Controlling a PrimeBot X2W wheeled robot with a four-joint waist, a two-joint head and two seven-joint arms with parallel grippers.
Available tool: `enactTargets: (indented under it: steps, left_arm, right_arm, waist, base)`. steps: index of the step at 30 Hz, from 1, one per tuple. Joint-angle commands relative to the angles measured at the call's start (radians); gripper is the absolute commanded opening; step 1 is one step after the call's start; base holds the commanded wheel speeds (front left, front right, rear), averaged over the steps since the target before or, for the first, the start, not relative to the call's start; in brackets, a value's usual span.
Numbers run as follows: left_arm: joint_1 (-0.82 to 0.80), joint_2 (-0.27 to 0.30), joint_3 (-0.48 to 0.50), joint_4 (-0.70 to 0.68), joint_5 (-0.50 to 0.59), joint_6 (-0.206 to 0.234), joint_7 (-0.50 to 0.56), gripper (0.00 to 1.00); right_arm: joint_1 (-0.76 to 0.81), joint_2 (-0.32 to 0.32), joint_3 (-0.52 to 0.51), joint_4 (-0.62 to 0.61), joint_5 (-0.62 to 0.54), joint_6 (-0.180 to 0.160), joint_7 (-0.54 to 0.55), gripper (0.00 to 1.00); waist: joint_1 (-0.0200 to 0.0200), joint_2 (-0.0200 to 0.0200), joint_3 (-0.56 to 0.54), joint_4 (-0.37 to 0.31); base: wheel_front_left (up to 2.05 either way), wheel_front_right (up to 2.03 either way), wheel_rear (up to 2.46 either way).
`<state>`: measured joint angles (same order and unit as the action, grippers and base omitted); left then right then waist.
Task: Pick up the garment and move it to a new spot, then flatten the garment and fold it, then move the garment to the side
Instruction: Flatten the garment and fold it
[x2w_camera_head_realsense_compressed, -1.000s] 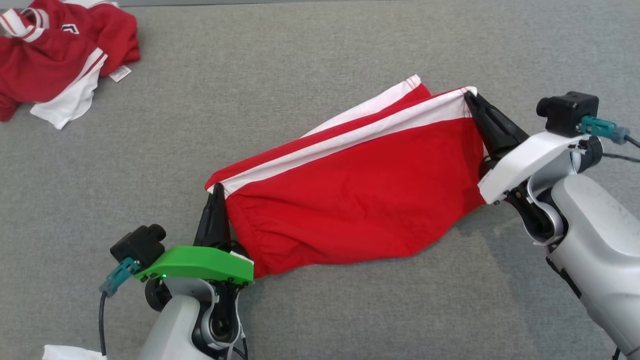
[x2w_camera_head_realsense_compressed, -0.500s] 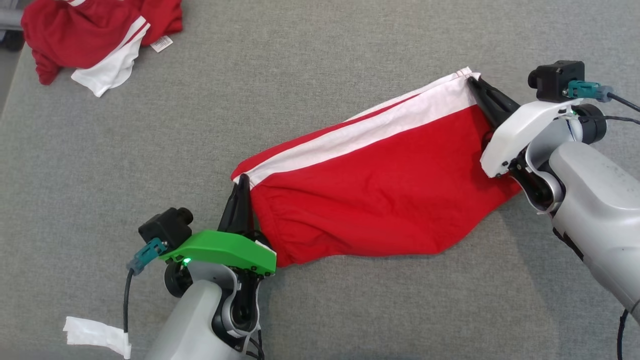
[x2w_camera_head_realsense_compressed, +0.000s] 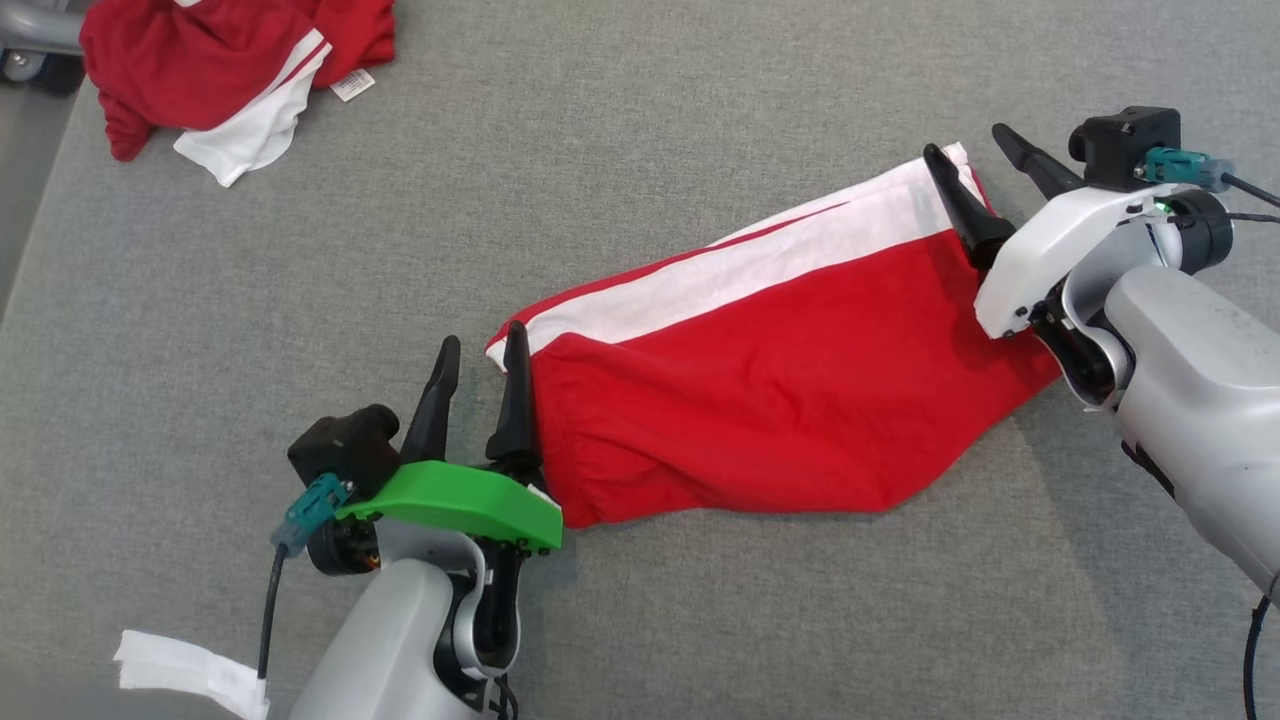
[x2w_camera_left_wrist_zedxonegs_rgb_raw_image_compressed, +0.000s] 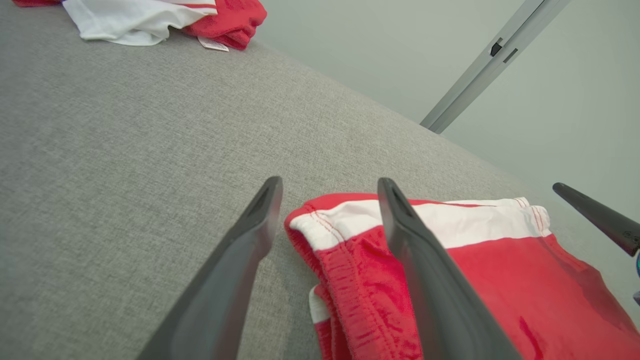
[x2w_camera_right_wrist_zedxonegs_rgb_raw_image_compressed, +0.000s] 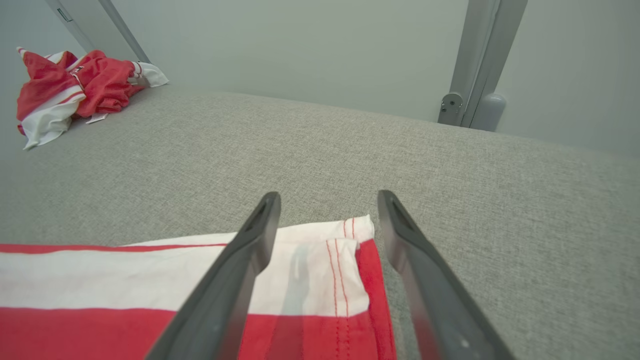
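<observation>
Between the left jaws and the right jaws, the garment (x2w_camera_head_realsense_compressed: 760, 400), red shorts with a white side band, lies stretched out on the grey desk (x2w_camera_head_realsense_compressed: 640, 120); the left jaws stand spread, pinching nothing, with the elastic waistband corner lying on the desk between and under their tips; the right jaws are likewise spread and empty, straddling the white-banded hem corner at the other end; well beyond the left jaws, at the desk's far corner, sits a crumpled red and white heap of clothes (x2w_camera_head_realsense_compressed: 230, 70); behind the left jaws lies a white scrap (x2w_camera_head_realsense_compressed: 190, 670).
</observation>
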<state>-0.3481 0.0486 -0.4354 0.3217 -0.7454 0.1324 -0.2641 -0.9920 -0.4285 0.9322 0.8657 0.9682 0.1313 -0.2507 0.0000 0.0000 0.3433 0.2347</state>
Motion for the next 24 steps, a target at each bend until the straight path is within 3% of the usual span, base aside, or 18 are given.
enactTargets:
  steps: [1, 12, 24]
  left_arm:
    - [0.027, 0.006, 0.015, -0.019, 0.031, 0.007, 0.0, 1.0]
    - [0.182, 0.005, 0.137, -0.21, 0.207, 0.017, 0.0, 1.0]
    - [0.252, 0.004, 0.169, -0.265, 0.229, 0.024, 0.0, 1.0]
  right_arm:
    - [-0.011, -0.008, 0.005, 0.005, 0.008, -0.001, -0.01, 1.0]
    - [0.072, -0.079, 0.071, -0.034, 0.066, -0.001, 0.003, 1.0]
    - [0.147, -0.104, 0.169, 0.034, 0.164, -0.001, 0.115, 1.0]
  waist:
    - [0.0, 0.0, -0.007, -0.002]
    - [0.0, 0.0, -0.08, -0.02]
    - [0.0, 0.0, -0.118, 0.03]
  base:
    - [0.0, 0.0, 0.0]
    - [0.0, 0.0, 0.0]
    - [0.0, 0.0, 0.0]
